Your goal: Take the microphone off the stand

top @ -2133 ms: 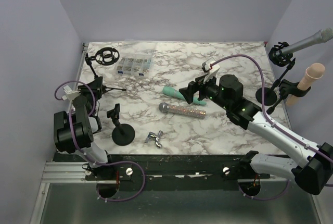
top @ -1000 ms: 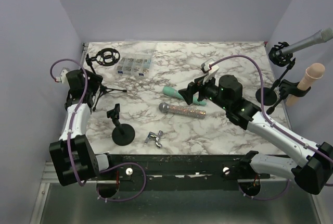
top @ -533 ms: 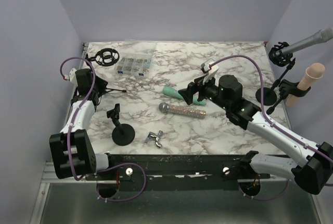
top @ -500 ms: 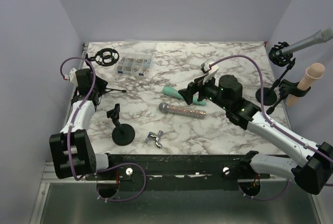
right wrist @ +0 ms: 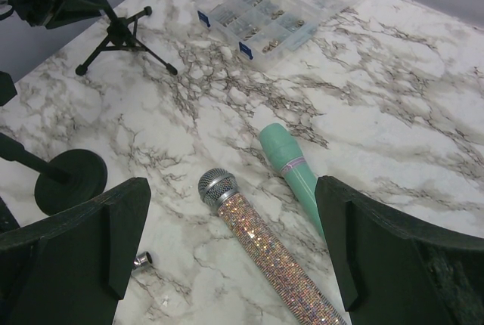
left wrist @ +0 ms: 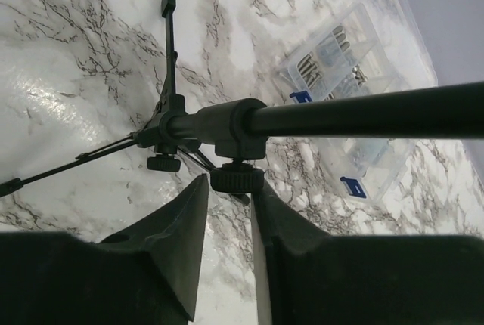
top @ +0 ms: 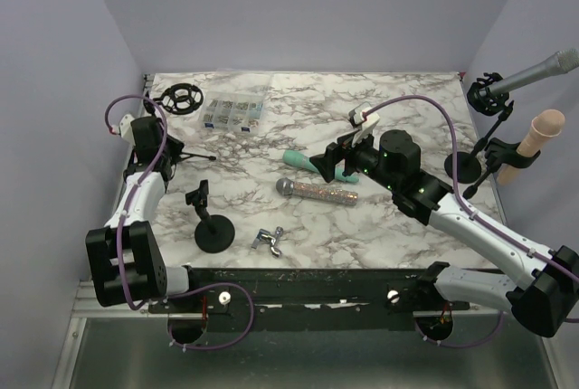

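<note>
- Moved only slightly with the left arm since the earlier top view, still at the tripod stand (left wrist: 227,119) at the left edge of the desk (top: 362,237); opened the left tool (left wrist: 227,185) a little; no change at the right arm
- Opening slightly now at the tripod stand, fingers (left wrist: 178,227) either side of the small knob under the boom collar
- Appears bare at that stand's shock-mount ring (top: 185,96); no microphone seen in it
- Spread wide at the right tool (right wrist: 232,204), grasping nothing, hovering over the glitter microphone (top: 318,192) and teal microphone (top: 303,161), both lying flat mid-desk
- Still clipped up at the far right edge: grey microphone (top: 538,71) on the right-edge stand (top: 463,167), beige microphone (top: 543,127) just below on a second clip
- Judged the task's thing, though not certain: the grey microphone, long axis slanting up and rightward past the desk edge
- Lies right of and behind the right tool, which faces the other way; well apart from the left tool, across the whole desk; right arm clearly nearer
</note>
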Available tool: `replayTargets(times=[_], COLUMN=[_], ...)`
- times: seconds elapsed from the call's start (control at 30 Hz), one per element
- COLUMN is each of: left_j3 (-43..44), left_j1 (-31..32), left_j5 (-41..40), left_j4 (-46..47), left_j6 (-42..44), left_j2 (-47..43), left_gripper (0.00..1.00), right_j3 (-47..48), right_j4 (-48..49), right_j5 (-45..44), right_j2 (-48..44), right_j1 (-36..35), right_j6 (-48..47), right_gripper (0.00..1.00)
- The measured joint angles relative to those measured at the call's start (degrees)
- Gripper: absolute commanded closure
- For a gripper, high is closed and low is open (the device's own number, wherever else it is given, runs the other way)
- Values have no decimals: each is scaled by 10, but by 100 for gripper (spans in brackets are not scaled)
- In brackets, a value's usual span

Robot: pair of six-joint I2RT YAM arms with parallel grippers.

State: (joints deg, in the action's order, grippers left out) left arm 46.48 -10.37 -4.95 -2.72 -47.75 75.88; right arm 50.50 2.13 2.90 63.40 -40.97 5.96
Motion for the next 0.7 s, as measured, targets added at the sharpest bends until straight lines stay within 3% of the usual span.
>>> replayTargets(times=[0.1, 0.17, 0.33, 0.53, 0.7], left_j3=[8, 15, 18, 18, 18], left_j1=[0, 0, -2, -15, -23], left_j5=[0, 0, -6, -6, 0], left_j4=[-5, -8, -16, -18, -14], left_j6=[5, 8, 17, 21, 21], left_j2=[4, 4, -14, -19, -12], left_gripper=[44, 40, 40, 48, 65], right_j3=[0, 0, 0, 0, 0], right_j4=[0, 0, 0, 0, 0], right_j5=[0, 0, 3, 7, 7], right_j2=[0, 1, 4, 5, 5], right_j1=[0, 0, 0, 0, 0], right_j6=[0, 0, 0, 0, 0], right_gripper=[0, 0, 0, 0, 0])
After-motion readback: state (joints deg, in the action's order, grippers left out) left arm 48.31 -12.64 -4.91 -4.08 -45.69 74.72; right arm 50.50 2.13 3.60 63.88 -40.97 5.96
